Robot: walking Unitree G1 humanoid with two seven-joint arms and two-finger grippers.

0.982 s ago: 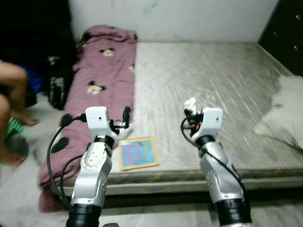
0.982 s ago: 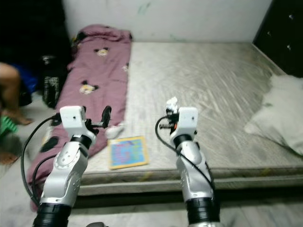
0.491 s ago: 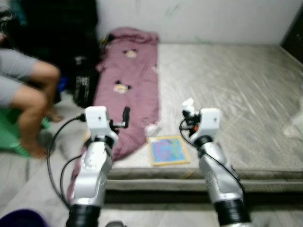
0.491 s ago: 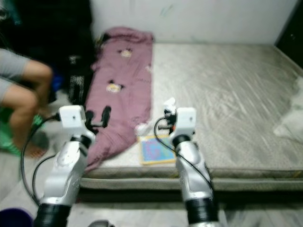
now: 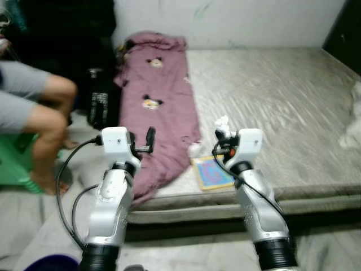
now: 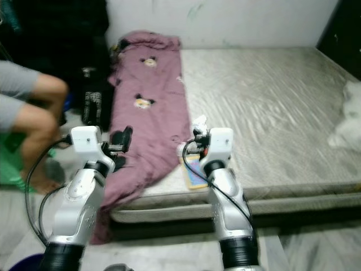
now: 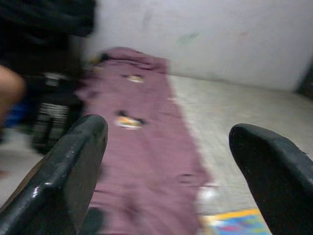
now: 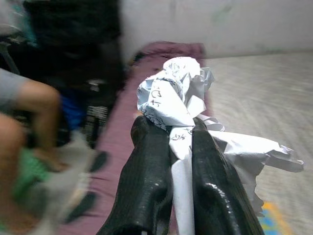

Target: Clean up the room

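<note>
One crumpled paper (image 8: 178, 93) sits at frame centre, clenched upright in the right gripper (image 8: 171, 147). The left gripper (image 7: 168, 161), jaws released, is at centre left. One purple blanket (image 5: 161, 113) runs lengthwise along the bed (image 5: 271, 96).

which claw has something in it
The right claw: its fingers are shut on crumpled paper. The left claw is open, with nothing between its fingers.

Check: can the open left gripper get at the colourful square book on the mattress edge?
Probably yes. The left gripper is open and empty, and the colourful square book lies flat and uncovered beside the maroon blanket, though the right arm partly overlaps it.
</note>
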